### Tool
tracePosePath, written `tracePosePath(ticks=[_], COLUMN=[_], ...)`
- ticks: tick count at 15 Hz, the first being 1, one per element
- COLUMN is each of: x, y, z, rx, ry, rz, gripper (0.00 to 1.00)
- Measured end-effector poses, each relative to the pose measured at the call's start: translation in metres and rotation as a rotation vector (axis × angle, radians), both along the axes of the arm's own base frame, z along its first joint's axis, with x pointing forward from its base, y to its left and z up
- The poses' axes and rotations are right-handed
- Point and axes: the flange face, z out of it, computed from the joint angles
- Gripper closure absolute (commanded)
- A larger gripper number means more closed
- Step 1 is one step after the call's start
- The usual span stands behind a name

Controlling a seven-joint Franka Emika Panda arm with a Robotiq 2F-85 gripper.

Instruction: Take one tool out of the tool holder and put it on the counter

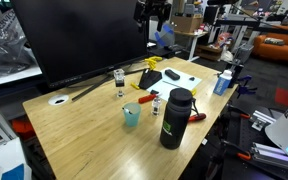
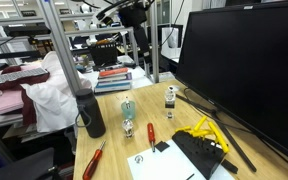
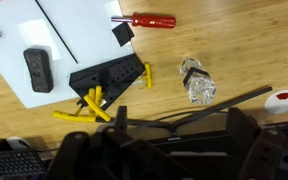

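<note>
hovering high over the counter (image 3: pixel 234 45), fingers (image 2: pixel 141 40) open, black tool holder (image 3: pixel 109 77) holding yellow tools (image 3: pixel 84 108)

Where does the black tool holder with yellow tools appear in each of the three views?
In an exterior view: the black tool holder with yellow tools sits upper centre.
In an exterior view: lower right.
Wrist view: left of centre.
Shared landmark: the white rectangular sheet beside it.

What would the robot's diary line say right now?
gripper raised above counter | yellow tools at tool holder | jaws open
</note>
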Motion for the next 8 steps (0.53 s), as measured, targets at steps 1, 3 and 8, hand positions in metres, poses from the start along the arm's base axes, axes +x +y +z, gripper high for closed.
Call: tracePosePath(ticks=[1, 3, 8], x=[0.008, 0.023, 0.025], y=[-0.004, -0.014, -0.011], z=[-0.005, -0.013, -0.014], rx=[0.004, 0.013, 0.014], ry=[0.018, 0.042, 0.043], rz=[-0.040, -0.137, -0.137], gripper=[0.00, 0.00, 0.00])
